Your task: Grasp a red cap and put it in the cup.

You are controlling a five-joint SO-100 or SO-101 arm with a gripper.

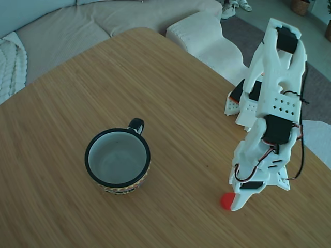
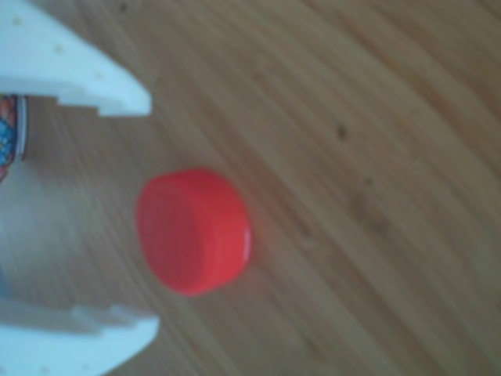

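Note:
The red cap (image 1: pixel 226 201) lies flat on the wooden table at the front right, at the tip of my white gripper (image 1: pixel 232 202), which points down at the table. In the other view the red cap (image 2: pixel 196 231) sits level with the two white fingertips (image 2: pixel 117 90), with a gap on each side. My gripper (image 2: pixel 149 215) is open and touches nothing. The cup (image 1: pixel 118 160), black-rimmed, with a small black handle and a patterned outside, stands upright and empty left of the cap. A strip of the cup's pattern (image 2: pixel 9 133) shows at the left edge.
The arm's base (image 1: pixel 243 106) stands at the table's right edge, with black cables hanging beside the arm. Behind the table are a beige sofa (image 1: pixel 62 26) and a white cushion (image 1: pixel 207 36). Bare wood (image 1: pixel 170 93) lies between cup and arm.

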